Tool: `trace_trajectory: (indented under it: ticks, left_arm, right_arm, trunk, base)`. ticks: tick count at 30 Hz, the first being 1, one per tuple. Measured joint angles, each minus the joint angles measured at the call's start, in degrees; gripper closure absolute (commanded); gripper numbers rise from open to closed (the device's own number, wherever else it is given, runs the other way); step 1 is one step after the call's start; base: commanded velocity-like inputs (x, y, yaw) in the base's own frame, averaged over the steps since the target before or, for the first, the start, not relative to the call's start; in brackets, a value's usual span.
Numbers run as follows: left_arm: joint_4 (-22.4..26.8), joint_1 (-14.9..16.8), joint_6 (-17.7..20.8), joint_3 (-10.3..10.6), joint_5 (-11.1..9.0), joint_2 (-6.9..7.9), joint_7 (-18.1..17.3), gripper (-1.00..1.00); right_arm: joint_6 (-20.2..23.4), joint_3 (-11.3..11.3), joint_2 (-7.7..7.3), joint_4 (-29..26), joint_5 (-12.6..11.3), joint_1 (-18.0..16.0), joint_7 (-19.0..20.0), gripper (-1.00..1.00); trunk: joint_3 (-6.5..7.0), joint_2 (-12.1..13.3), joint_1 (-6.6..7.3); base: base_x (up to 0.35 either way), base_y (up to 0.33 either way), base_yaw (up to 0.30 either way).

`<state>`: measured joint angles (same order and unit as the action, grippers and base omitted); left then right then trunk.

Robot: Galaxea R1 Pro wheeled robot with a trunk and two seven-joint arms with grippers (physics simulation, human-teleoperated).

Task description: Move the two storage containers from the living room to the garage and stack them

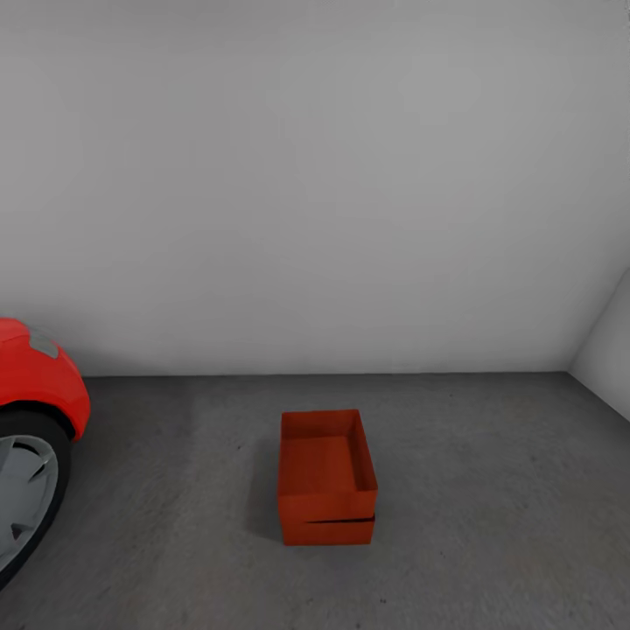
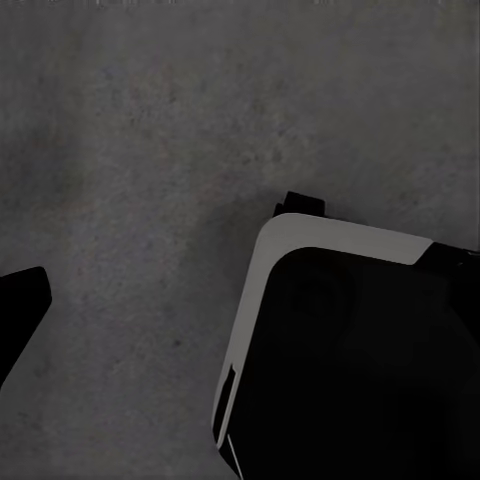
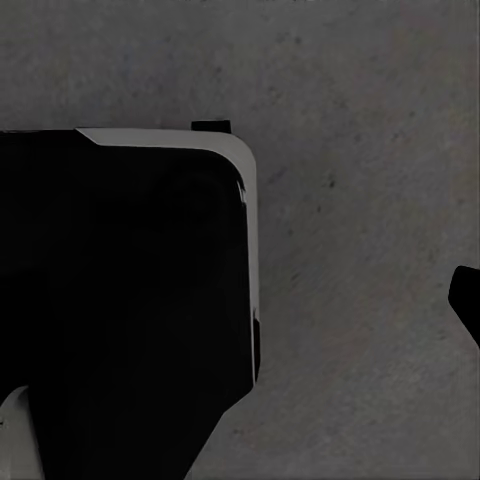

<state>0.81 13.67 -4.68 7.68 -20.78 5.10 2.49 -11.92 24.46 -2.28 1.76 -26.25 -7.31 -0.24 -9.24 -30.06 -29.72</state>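
Standing stacked at six o'clock on the garage floor [image 1: 490,490], the two storage containers [image 1: 325,477] run lengthwise toward the twelve o'clock wall, squarely between both arms, whose gripper states cannot be told.

We see the two storage containers stacked on the dark grey floor [image 1: 490,490]: top container [image 1: 325,462] sits on the bottom container [image 1: 328,530], slightly skewed. Red car [image 1: 35,385] with its wheel [image 1: 22,499] at left. Light grey wall [image 1: 315,175] behind.
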Motion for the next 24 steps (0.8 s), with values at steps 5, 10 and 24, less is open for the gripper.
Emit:
trace_trajectory:
  ticks: [5,10,24]
  left_arm:
    - [0.0,0.0,0.01,0.0,0.0,0.0,0.0,-1.0]
    - [0.0,0.0,-0.01,0.0,0.0,0.0,-0.01,-1.0]
    - [0.0,0.0,0.0,0.0,0.0,0.0,0.0,-1.0]
  right_arm:
    - [0.0,-0.04,0.01,0.0,0.0,0.0,0.0,-1.0]
    - [0.0,0.01,0.03,0.0,0.15,0.0,0.0,-1.0]
    - [-0.2,0.01,-0.05,0.0,0.18,0.0,0.0,-1.0]
  trunk:
    - [0.46,0.0,0.0]
    - [0.93,0.0,0.0]
    - [2.23,0.0,0.0]
  base:
    - [0.0,0.0,0.0]
    - [0.0,0.0,0.0]
    - [0.0,0.0,0.0]
